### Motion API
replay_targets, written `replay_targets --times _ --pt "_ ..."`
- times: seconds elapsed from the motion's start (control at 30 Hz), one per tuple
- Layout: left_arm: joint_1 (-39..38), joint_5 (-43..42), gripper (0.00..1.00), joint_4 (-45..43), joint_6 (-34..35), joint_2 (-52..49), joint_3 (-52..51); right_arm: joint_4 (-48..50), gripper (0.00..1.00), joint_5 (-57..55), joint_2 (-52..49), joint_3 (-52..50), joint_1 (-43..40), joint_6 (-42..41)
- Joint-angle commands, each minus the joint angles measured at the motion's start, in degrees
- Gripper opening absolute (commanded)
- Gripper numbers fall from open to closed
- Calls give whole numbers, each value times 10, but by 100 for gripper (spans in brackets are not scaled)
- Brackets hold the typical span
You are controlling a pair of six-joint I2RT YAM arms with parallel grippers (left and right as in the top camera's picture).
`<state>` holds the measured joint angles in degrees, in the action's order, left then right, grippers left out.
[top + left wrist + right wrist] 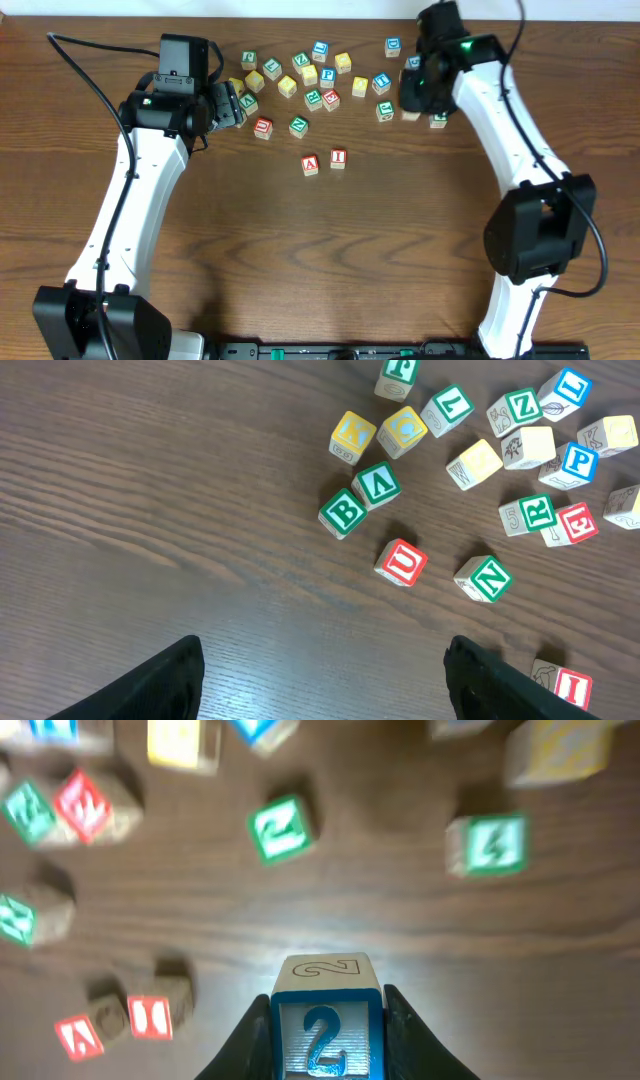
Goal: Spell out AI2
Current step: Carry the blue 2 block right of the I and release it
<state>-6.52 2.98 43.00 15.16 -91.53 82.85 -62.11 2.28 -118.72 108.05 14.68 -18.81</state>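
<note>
A red A block and a red I block stand side by side on the table in the overhead view. They also show at the lower left of the right wrist view, the A and the I. My right gripper is shut on a blue 2 block and holds it above the table, at the back right in the overhead view. My left gripper is open and empty, left of the block pile.
Several loose letter and number blocks lie scattered along the back: a red U, green N, green B, yellow blocks. The wood table is bare toward the front.
</note>
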Motion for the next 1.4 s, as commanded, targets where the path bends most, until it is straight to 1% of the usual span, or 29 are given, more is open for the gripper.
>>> replay_targets --times 0.0,0.17,0.4,0.53,0.67,0.73,0.97,1.0,1.07,1.17,1.37 --pt "1 7 76 -2 -3 -10 5 1 16 15 -11 -37 31 -5" --pt "1 7 76 -2 -3 -14 5 43 17 15 -11 -96 62 -35" --pt "1 7 76 -2 -3 -27 5 147 19 4 -12 -171 88 -56" --pt "1 7 76 -2 0 -28 5 181 20 -51 -12 -193 99 -75" --pt "0 7 76 -2 6 -28 5 181 20 -93 -12 -196 109 -102" --pt "0 6 76 -2 6 -28 5 177 23 -104 -12 -197 111 -114" --pt "0 -2 76 -1 21 -28 -2 177 28 -91 -24 -198 114 -114" --pt "0 -7 76 1 21 -29 -2 177 29 -87 -24 -198 114 -114" --pt "0 -11 76 3 21 -29 -2 174 35 -67 -24 -198 114 -108" --pt "0 -11 76 9 21 -29 -2 172 40 -57 -24 -198 115 -96" --pt "-1 -11 76 17 21 -29 -2 181 43 -58 -24 -198 114 -96"
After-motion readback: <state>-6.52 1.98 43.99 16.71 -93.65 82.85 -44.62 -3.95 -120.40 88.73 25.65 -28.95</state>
